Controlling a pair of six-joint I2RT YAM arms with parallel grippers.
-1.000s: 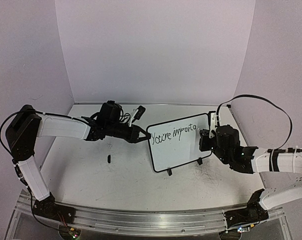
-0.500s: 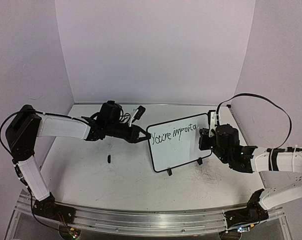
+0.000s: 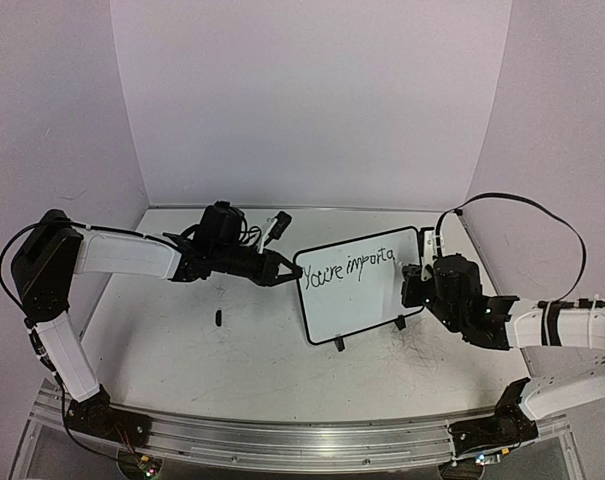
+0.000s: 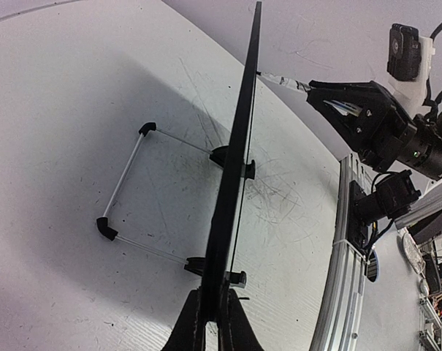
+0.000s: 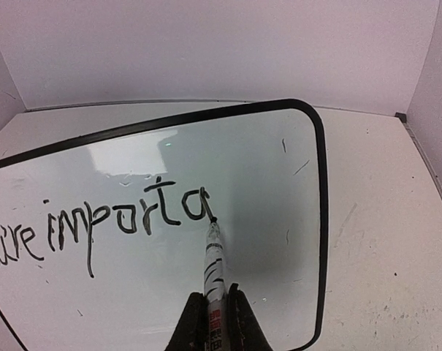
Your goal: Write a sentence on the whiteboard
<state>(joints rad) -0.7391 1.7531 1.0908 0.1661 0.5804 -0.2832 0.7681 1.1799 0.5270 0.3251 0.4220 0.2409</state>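
Whiteboard [image 3: 357, 295] | edge in left claw [image 4: 213, 303] | marker [image 5: 214, 259] in right claw [image 5: 215, 301] touches face

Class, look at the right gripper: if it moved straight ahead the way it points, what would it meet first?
The whiteboard. The right gripper holds a marker whose tip sits at, seemingly on, the board face just after the last written "a"; nothing lies between.

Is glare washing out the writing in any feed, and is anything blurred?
Right wrist: a pale reflection sits on the whiteboard above the letters, which are legible; marker tip sharp. Left wrist: board seen edge-on, its shadow falling on the table behind it; no blur. Top external: even light, writing small but readable.
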